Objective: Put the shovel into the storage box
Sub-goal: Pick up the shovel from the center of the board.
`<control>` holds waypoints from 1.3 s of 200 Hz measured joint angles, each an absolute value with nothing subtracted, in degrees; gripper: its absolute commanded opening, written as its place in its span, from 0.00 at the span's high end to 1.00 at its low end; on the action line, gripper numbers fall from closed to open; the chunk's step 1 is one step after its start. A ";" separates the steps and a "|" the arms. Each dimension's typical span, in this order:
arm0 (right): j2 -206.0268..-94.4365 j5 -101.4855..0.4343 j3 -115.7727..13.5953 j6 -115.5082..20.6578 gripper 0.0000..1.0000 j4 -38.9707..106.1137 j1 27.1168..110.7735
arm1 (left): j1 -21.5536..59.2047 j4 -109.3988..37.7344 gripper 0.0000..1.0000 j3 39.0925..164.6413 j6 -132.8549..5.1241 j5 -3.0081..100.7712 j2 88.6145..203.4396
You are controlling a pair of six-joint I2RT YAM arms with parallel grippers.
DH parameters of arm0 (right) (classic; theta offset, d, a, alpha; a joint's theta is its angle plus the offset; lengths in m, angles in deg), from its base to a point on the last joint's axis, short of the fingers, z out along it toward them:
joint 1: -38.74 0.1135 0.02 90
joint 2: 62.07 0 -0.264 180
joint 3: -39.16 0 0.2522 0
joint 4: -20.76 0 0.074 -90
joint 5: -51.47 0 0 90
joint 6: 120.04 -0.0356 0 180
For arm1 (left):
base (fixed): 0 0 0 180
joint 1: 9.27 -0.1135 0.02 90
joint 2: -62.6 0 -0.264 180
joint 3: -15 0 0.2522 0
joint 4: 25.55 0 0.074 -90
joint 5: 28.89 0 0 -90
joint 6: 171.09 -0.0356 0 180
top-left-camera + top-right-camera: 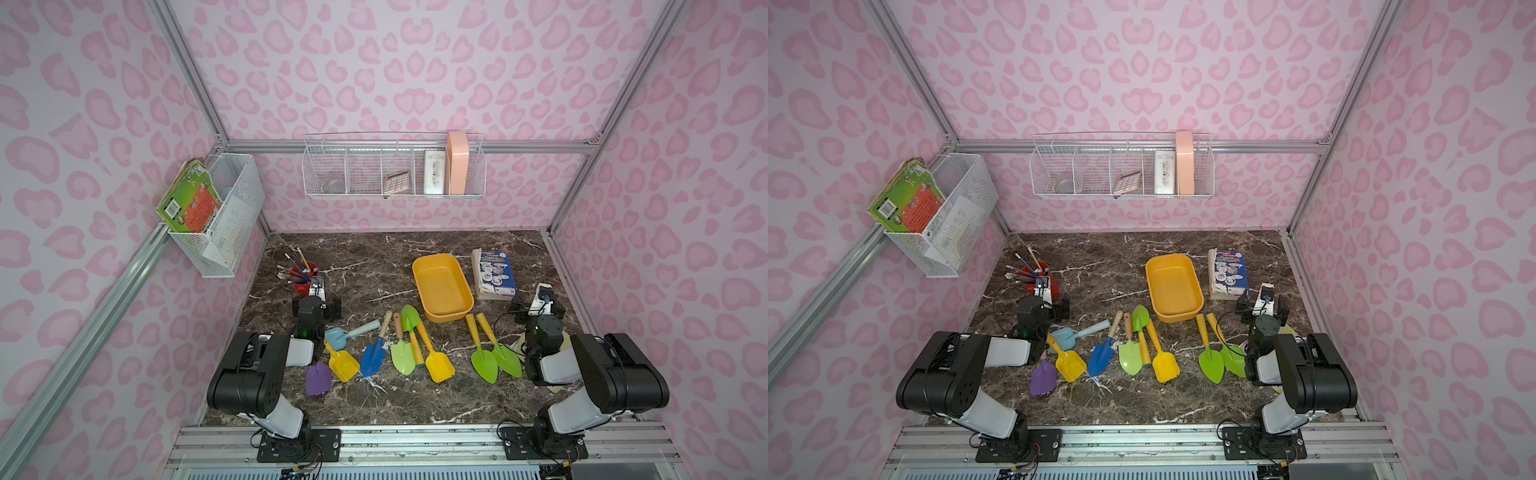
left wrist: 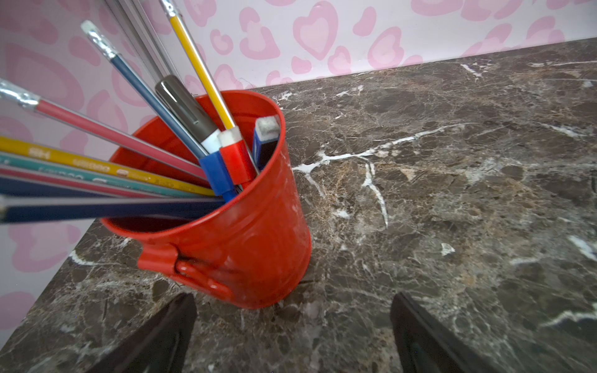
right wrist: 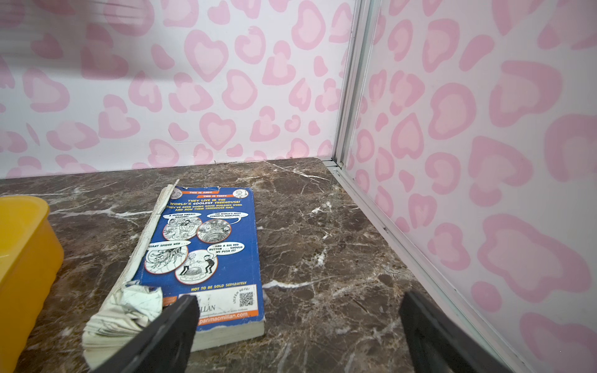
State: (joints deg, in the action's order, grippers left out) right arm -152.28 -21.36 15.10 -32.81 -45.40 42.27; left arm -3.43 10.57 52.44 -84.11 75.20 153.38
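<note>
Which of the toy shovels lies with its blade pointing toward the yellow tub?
The small green plastic shovel with an orange handle, in the middle of the row. Its rounded blade faces the shallow yellow-orange plastic tub; no other shovel's blade does.

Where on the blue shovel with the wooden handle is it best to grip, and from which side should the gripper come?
Probably the wooden handle, from straight above, with the jaws closing across it. The blue shovel lies flat, so its thin blade offers little edge to pinch, while the round handle stands higher and fits between open jaws.

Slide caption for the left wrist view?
Open left gripper faces a red pencil cup on the marble table.
</note>
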 measured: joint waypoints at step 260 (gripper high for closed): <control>-125.29 -21.71 8.41 -35.87 0.00 -20.15 45.75 | 1.82 -32.77 0.01 76.14 -75.52 79.31 140.24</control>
State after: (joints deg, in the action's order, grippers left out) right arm -125.29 -21.71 8.41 -35.87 -20.15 45.75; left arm 1.82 -32.77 76.14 -75.52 79.31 140.24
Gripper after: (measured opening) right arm 0.998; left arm 0.988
